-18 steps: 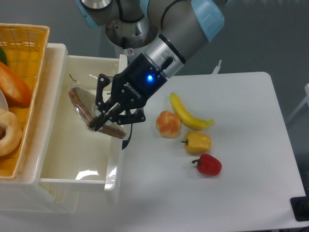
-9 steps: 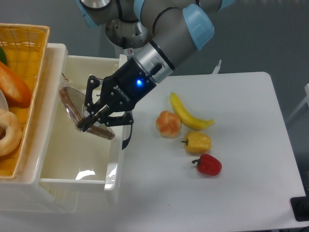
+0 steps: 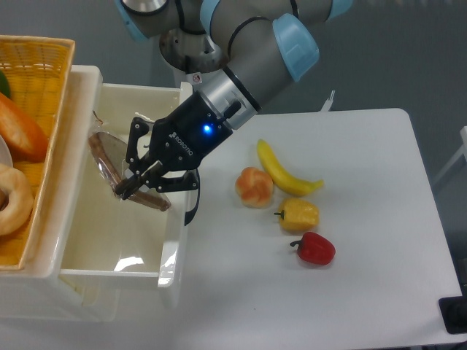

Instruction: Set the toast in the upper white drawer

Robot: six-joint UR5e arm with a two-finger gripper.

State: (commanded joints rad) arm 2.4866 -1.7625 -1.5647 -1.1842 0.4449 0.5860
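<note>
We see the toast (image 3: 109, 162), a flat brown slice sealed in clear crinkly plastic, tilted on edge over the open upper white drawer (image 3: 87, 240). It sits above the cavity, near the right wall; whether it touches the floor we cannot tell. The drawer is glossy white, deep-walled, pulled out, its pale floor bare and reflective.

The black two-finger gripper (image 3: 131, 186) is clamped on the flat brown toast in its clear crinkly plastic bag (image 3: 109, 164), holding it tilted above the inside of the large glossy white plastic drawer (image 3: 80, 240). To the left sits a yellow wicker basket (image 3: 40, 65) holding an orange loaf (image 3: 22, 131). On the white table (image 3: 350, 277) lie a round orange-yellow bun (image 3: 254, 187), a yellow banana (image 3: 281, 171), a yellow pepper (image 3: 299, 215) and a red pepper (image 3: 315, 249).
</note>
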